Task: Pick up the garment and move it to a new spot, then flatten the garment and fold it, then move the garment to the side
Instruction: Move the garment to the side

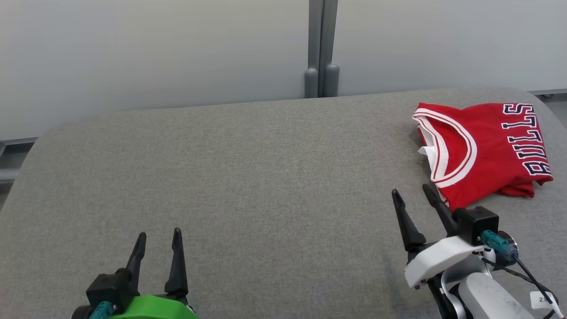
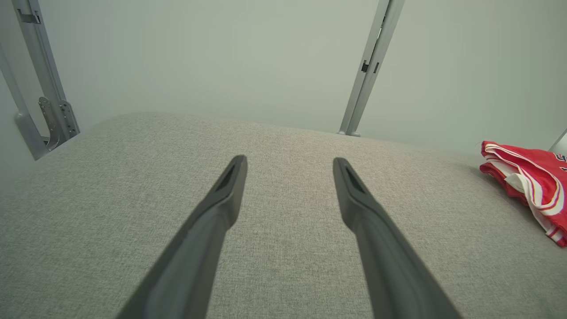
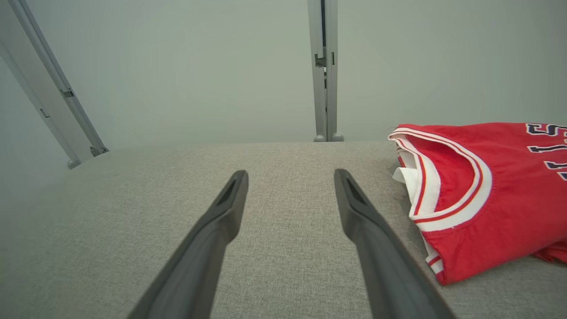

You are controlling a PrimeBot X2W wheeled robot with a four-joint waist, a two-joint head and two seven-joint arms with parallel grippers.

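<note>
While it lies folded at upper right of the grey counter [image 1: 266,177], the red garment [image 1: 487,150] reads "BULLS" sideways | right pincer [image 1: 410,189] spread, empty, angled beside its lower edge | left pincer [image 1: 159,232] spread, empty, lower left

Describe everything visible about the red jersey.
The red jersey looks like thin sports fabric, with white-and-red striped trim and dark, white-edged BULLS lettering. It lies folded into a slightly rumpled stack, white inside showing at the opening, on the far right of the grey cloth surface. The open right hand sits by its near corner, not gripping it.
</note>
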